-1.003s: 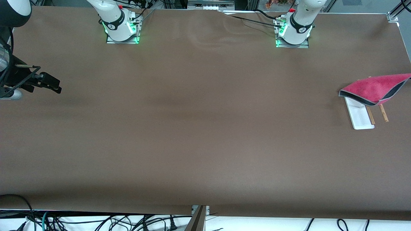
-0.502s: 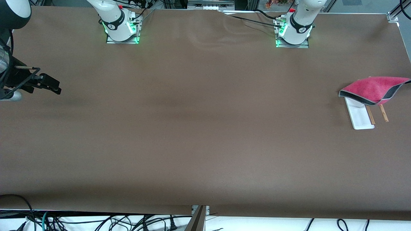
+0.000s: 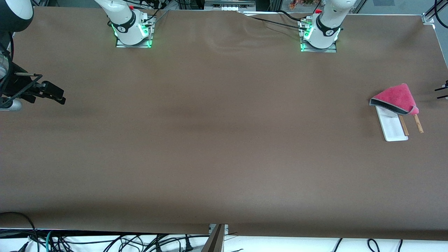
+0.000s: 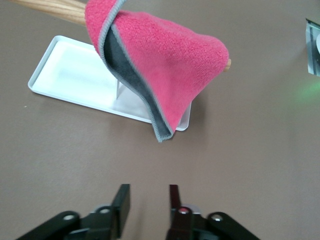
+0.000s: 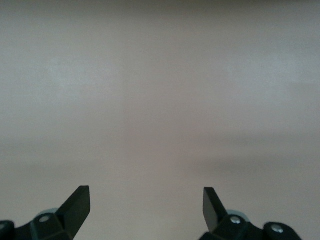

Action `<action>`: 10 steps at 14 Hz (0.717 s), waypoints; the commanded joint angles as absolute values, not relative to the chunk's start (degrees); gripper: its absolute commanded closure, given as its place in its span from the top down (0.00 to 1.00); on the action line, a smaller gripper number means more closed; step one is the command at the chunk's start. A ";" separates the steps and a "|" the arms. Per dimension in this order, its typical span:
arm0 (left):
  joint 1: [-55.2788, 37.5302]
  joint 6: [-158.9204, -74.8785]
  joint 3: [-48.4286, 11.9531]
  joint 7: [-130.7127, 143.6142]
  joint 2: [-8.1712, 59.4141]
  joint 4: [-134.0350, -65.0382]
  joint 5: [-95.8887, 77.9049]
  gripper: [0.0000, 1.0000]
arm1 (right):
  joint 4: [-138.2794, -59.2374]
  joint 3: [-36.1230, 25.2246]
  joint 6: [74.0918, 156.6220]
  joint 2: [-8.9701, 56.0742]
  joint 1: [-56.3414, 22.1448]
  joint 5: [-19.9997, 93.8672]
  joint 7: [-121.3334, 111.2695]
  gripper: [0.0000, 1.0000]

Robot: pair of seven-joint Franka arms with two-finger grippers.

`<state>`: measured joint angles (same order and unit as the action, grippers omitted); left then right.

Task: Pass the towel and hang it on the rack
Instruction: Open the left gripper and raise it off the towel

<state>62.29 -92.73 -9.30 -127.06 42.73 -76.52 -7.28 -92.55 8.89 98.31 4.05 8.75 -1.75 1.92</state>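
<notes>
The pink-red towel (image 3: 397,96) with grey edging hangs folded over the rack's wooden rods (image 3: 418,124), above the white base (image 3: 393,129), at the left arm's end of the table. In the left wrist view the towel (image 4: 170,55) drapes over a rod (image 4: 55,7), its grey underside showing, with the base (image 4: 75,75) below. My left gripper (image 3: 436,94) is open and apart from the towel, over the table edge beside the rack; its fingers (image 4: 148,196) hold nothing. My right gripper (image 3: 57,94) waits open (image 5: 145,200) over the right arm's end of the table.
The brown table cover (image 3: 224,140) spreads between the two arms. Both arm bases (image 3: 133,33) (image 3: 320,36) stand along the edge farthest from the front camera. Cables lie below the nearest table edge.
The left gripper opened and let go of the towel, moving lower. The towel's lifted corner dropped and now hangs on the rack. The right arm barely moved.
</notes>
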 commanded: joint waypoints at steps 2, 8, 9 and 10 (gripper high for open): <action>61.79 -92.37 -9.67 -130.34 43.86 -71.46 -6.94 1.00 | -91.23 9.23 98.53 4.83 8.79 -2.20 2.20 1.00; 54.15 -90.53 -11.07 -126.58 42.63 -61.45 -7.03 1.00 | -90.35 9.23 98.44 5.36 8.70 -3.08 1.93 1.00; 52.57 -90.09 -11.07 -123.60 41.76 -60.83 -6.94 1.00 | -90.35 9.23 98.52 5.45 8.70 -3.08 1.93 1.00; 51.17 -90.00 -11.07 -121.49 40.97 -60.82 -6.68 1.00 | -90.35 9.23 98.53 5.45 8.70 -3.08 1.93 1.00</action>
